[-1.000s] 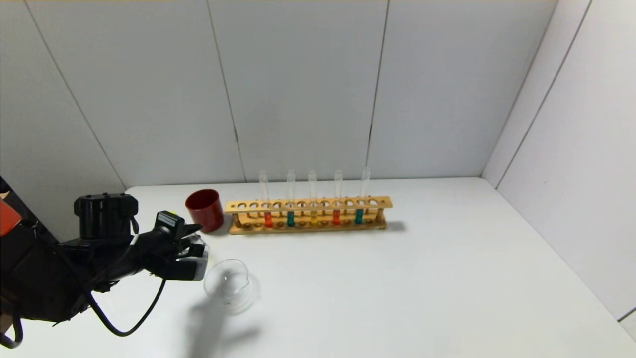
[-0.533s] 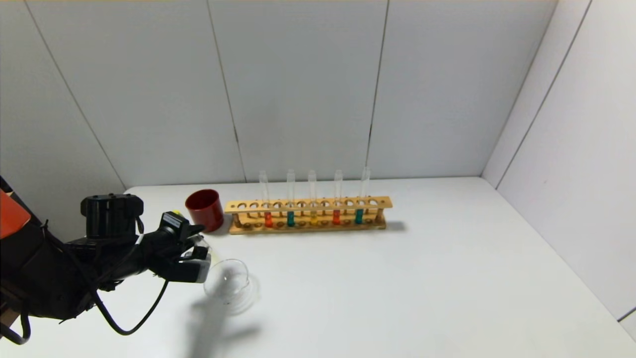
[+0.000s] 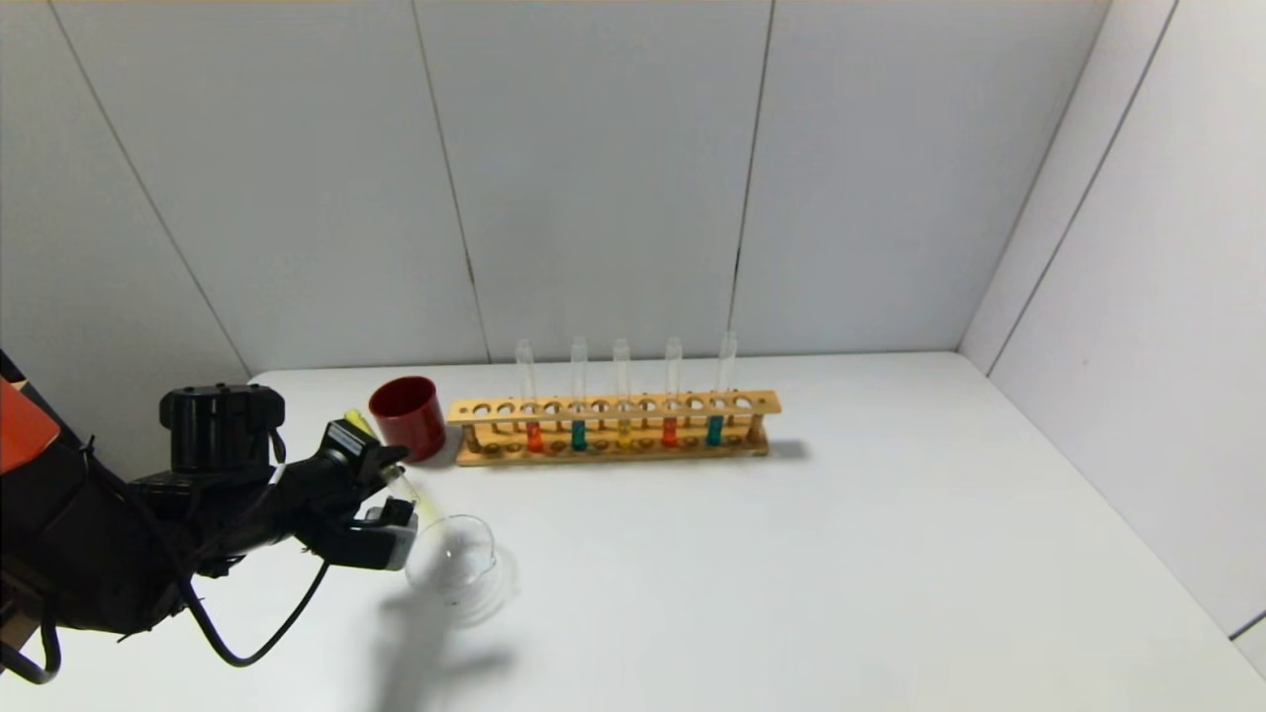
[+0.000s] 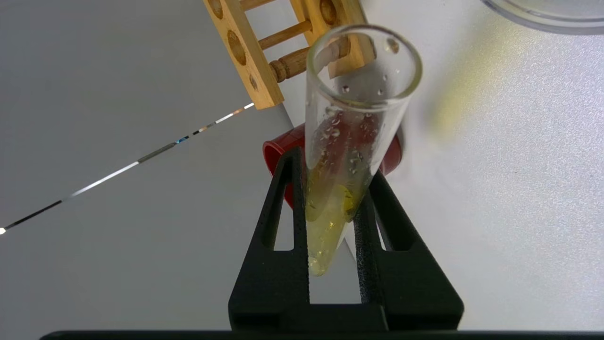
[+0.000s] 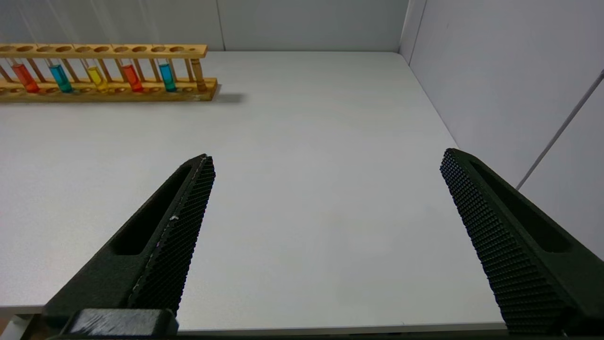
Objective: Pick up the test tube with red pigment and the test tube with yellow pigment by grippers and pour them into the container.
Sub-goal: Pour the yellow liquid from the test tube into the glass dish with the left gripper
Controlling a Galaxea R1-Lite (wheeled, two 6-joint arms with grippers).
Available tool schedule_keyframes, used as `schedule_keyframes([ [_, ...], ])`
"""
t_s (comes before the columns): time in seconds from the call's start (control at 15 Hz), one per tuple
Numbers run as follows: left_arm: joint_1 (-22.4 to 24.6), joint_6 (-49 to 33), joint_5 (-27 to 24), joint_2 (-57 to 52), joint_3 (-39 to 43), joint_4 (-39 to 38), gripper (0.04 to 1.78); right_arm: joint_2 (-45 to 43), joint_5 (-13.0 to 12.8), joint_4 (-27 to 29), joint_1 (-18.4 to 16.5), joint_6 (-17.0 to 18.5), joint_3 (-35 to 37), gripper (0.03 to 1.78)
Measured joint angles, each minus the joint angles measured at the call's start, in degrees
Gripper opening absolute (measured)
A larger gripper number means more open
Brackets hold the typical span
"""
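My left gripper [image 3: 384, 487] is shut on the test tube with yellow pigment [image 3: 415, 502] and holds it tilted, mouth still above the round end, at the left rim of the clear glass container [image 3: 490, 556]. In the left wrist view the gripper [image 4: 336, 186] clamps the tube [image 4: 358, 118] near its round end, with yellow liquid spread along the wet inside; the container's rim [image 4: 542, 16] lies just beyond the mouth. Two test tubes with red pigment [image 3: 534, 436] [image 3: 670, 431] stand in the wooden rack [image 3: 613, 405]. My right gripper [image 5: 328, 156] is open and empty over the table's front right, out of the head view.
The rack also holds two teal tubes [image 3: 579, 435] [image 3: 714, 430] and another yellow tube [image 3: 624, 433]. A dark red cup [image 3: 407, 417] stands at the rack's left end, just behind my left gripper. Grey walls close the back and right sides.
My left gripper moved slightly right and tipped the tube further down toward the container. The yellow liquid still lies toward the tube's round end.
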Motion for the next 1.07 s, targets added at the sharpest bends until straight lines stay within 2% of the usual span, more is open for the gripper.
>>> schedule_keyframes([
  [1.07,-1.43,6.66,0.52,1.12,-4.00,-1.02,0.33,0.00,0.00,0.00,0.02,0.02,0.00,1.75],
])
